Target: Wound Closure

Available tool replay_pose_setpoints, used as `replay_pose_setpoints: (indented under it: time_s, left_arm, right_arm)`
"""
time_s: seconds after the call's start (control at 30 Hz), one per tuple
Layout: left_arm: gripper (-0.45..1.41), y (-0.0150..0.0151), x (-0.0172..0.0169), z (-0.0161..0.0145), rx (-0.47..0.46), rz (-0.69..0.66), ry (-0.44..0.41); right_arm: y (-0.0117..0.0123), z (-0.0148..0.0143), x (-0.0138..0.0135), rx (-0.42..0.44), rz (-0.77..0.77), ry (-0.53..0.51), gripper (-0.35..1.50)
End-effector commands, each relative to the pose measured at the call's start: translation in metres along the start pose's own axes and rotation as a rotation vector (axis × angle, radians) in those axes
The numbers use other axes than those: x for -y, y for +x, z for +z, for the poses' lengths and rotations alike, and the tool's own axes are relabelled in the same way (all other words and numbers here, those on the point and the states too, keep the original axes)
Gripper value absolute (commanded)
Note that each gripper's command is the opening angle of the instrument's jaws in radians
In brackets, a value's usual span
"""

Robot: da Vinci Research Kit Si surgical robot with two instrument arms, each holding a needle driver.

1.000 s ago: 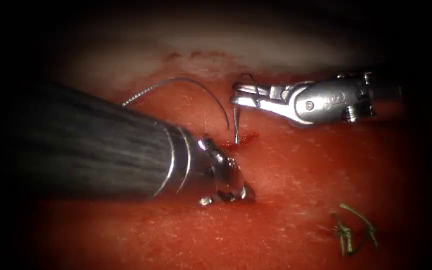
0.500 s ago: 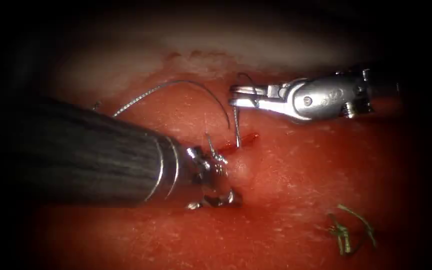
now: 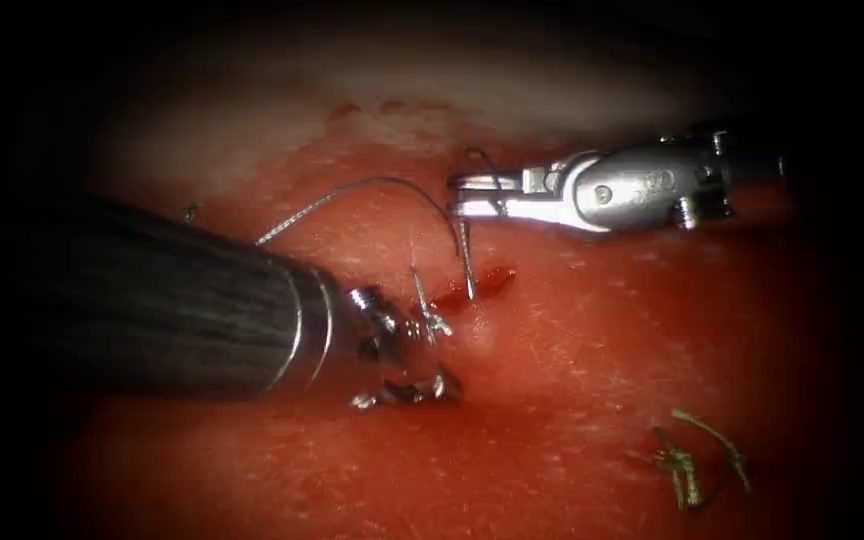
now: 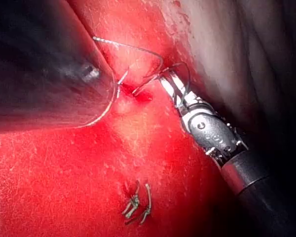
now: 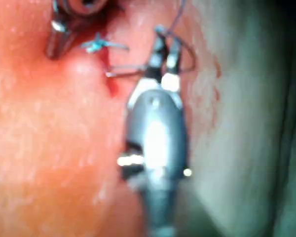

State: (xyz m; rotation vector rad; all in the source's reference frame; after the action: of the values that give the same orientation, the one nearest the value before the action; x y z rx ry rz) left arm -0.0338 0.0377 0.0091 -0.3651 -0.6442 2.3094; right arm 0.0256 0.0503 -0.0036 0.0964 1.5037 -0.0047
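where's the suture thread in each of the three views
Endoscope view: the suture thread hangs from the right tool, its lower end at the cut.
Left wrist view: the suture thread runs from the right tool to the cut.
Right wrist view: the suture thread runs sideways from the right tool toward the cut.
Shared landmark: the cut, with red fluid in it.

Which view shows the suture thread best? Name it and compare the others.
Endoscope view: the suture thread runs clearly from the right tool down to the small red cut. Left wrist view shows the thread foreshortened; right wrist view shows a blurred streak.
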Motion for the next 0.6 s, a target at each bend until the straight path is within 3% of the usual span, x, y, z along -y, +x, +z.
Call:
replay_pose_setpoints:
  time_s: [0.03,0.6]
  left_arm:
    - [-0.14,-0.0001,-0.0001,0.0011,0.001,-0.004,-0.001]
    - [-0.09,-0.0008,0.0008,0.0016,0.003,-0.001,0.002]
  right_arm:
    - [-0.0005,0.0007,0.0001,0.0,0.008,0.0,-0.35]
    - [-0.0007,0.0006,0.0001,0.045,0.137,0.015,-0.35]
